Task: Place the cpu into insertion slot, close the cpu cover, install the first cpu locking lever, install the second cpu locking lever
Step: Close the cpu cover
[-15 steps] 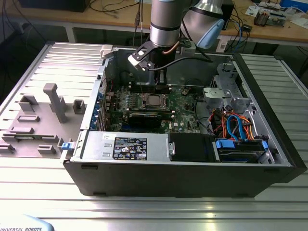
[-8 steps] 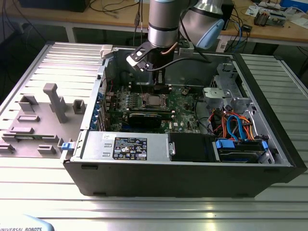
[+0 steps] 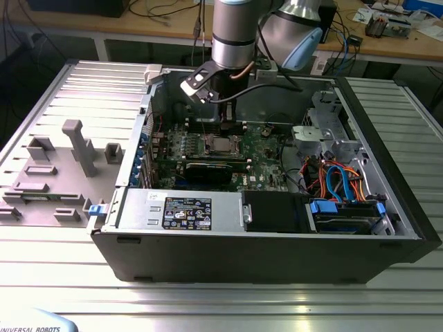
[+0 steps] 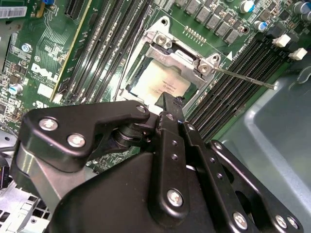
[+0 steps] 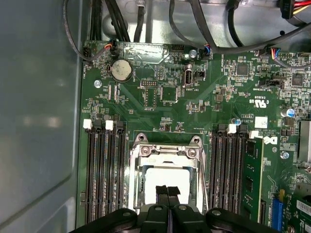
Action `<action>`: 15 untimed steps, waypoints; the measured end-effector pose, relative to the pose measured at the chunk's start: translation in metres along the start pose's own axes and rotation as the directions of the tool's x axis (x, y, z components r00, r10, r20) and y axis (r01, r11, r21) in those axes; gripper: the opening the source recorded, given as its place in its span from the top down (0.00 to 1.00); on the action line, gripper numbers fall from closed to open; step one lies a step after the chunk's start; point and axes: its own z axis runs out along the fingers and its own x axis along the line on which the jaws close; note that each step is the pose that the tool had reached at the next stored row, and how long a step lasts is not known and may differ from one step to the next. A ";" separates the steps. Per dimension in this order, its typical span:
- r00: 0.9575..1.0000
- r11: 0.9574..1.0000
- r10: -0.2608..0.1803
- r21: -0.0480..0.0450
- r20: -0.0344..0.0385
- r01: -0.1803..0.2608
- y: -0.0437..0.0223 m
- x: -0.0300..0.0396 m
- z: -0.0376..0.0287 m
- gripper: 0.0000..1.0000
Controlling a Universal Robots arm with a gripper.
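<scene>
**Gripper closed above the seated cpu, one lever left to do**

The black two-finger gripper hangs just above the socket. In the first wrist view we see its fingertips pressed together with nothing between them, so we read it as closed and empty.

Directly under those tips lies the cpu, a small flat square chip with a dull silver metal top. It sits level inside the insertion slot, the square socket with a silver-grey metal rim. We judge the first step done.

Around the chip we see the cpu cover, a thin silver-grey metal frame plate with a large square window through which the chip shows. It appears to be lowered over the chip, but we cannot tell whether it is pressed fully flat.

In the second wrist view a thin silver metal lever rod runs out from the socket corner across the long black memory slots. It does not look hooked down. We judge one lever step done and the other left to do.

The green circuit board surrounds the socket. In the exterior view it sits inside the open black computer case, where the gripper stands over the cpu.
</scene>
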 end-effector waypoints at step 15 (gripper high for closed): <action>1.000 1.000 -0.012 0.000 0.000 0.012 -0.0261 0.0019 0.0290 0.89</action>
